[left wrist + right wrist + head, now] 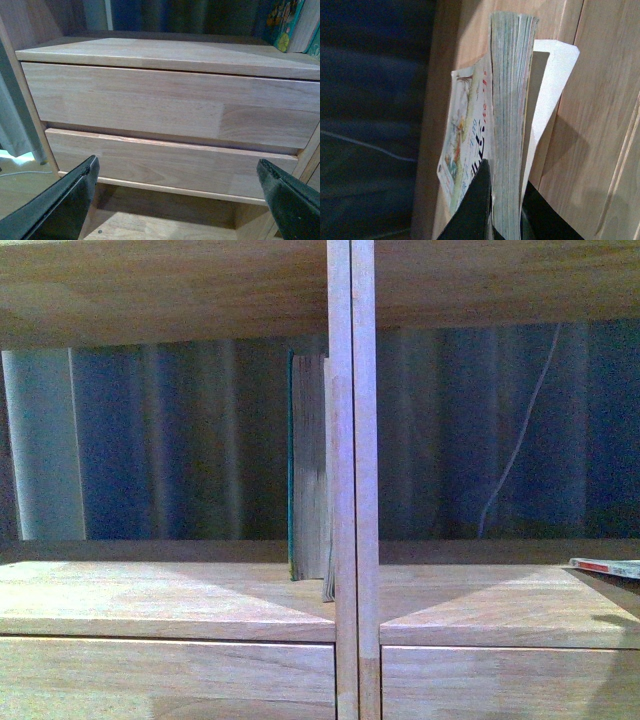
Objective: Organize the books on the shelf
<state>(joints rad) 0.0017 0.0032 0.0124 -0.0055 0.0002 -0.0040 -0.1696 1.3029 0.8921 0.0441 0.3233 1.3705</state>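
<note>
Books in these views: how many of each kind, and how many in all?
Teal-covered book, upright in the shelf: 1
Pale paperback, clamped in the right gripper: 1
Another book, upright between the teal book and the divider: 1
Total: 3

Teal book (308, 468) upright beside shelf divider (351, 480)

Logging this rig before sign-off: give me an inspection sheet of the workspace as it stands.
Surface: shelf board bare wood.
Job's things: teal book and another book upright against the centre divider; paperback at the right compartment's front.
Clutter: nothing seen.
Grippers: left gripper open, empty, facing drawer fronts; right gripper shut on paperback.
Cables: thin pale cable hangs behind the right compartment.
Surroundings: dark curtain behind shelf.
</note>
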